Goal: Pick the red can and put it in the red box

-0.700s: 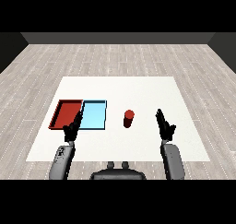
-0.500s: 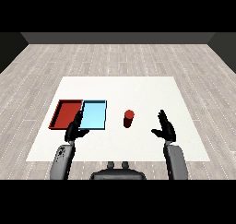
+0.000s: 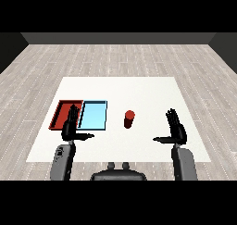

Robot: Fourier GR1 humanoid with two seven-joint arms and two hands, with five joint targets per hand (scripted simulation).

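Table [image 3: 139, 87]: smooth, matt white top. Floor [image 3: 55, 66]: pale grey wood-look planks, visible grain, matt. Red can [image 3: 129, 118]: smooth, even red, no glare. Red tray [image 3: 60, 114] and light blue tray [image 3: 92, 115]: smooth, plastic-looking, flat colour. Both hands, left [image 3: 70, 127] and right [image 3: 176, 129]: matt black; forearms [image 3: 184, 163] smooth grey.

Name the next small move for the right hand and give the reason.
Probably move the right hand leftward toward the red can. The hand is open with its thumb pointing at the can, yet apart from it, and the can stands upright on the table, outside the red tray.
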